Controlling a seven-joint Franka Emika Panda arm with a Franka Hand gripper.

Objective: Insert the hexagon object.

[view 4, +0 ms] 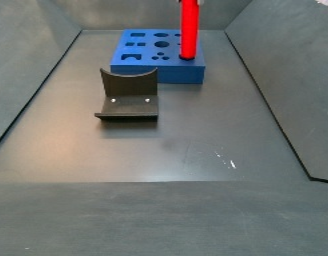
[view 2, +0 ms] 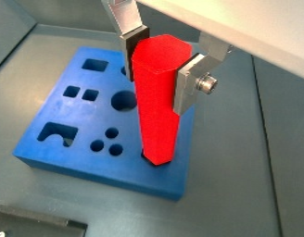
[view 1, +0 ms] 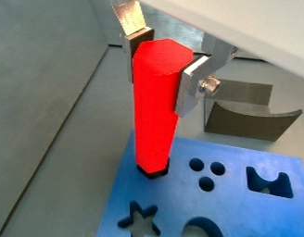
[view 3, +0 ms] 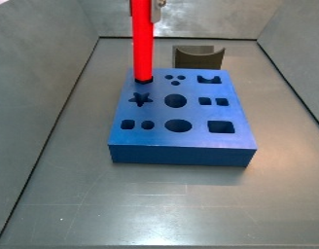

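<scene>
The hexagon object (view 1: 155, 106) is a long, glossy red rod that stands upright. My gripper (view 1: 165, 56) is shut on its upper end, with a silver finger (view 1: 196, 81) pressed on each side. This shows in both wrist views, gripper (view 2: 161, 60) and rod (view 2: 158, 102). The rod's lower end meets the top of the blue block (view 1: 241, 199) at a corner hole, and a dark edge shows round its foot. I cannot tell how deep it sits. In both side views the rod (view 3: 143, 44) (view 4: 188, 30) stands on a corner of the block (view 3: 182, 136).
The dark grey fixture (view 4: 127, 95) with a curved top stands on the floor near the block, and also shows in a wrist view (view 1: 247, 116) and a side view (view 3: 194, 55). Grey bin walls (view 3: 71, 88) slope up around the floor. The block (view 2: 81, 120) has several other shaped holes.
</scene>
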